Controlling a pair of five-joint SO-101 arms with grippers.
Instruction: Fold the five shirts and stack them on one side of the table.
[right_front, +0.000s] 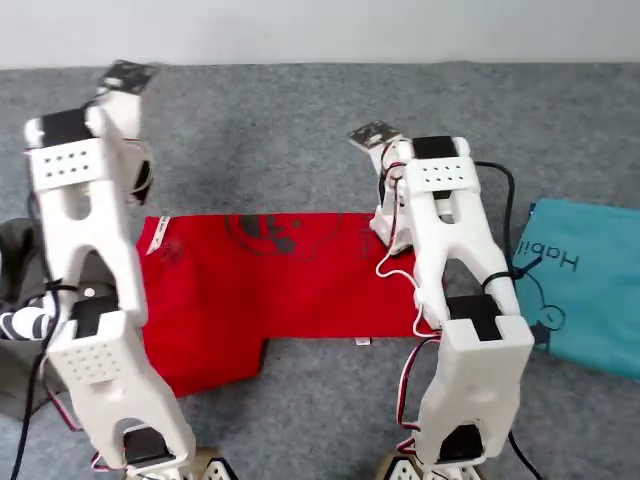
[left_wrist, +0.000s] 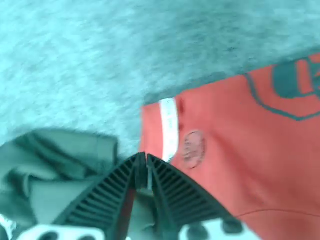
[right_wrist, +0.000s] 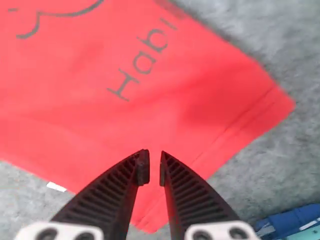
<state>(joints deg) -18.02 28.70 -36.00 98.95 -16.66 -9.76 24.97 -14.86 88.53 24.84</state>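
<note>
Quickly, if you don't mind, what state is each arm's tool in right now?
Left tool: closed; no cloth visibly pinched.
Right tool: open a crack over the red shirt, holding nothing.

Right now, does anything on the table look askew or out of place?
The red shirt is not squared up: a flap juts out from its near left corner. At the table's left edge a grey-green shirt lies crumpled, unlike the flat teal shirt.

Red shirt (right_front: 270, 280) with dark print spread flat at the table's centre, teal shirt (right_front: 590, 290) lying flat at 3 o'clock, dark grey shirt (right_front: 14, 245) crumpled at 9 o'clock.
</note>
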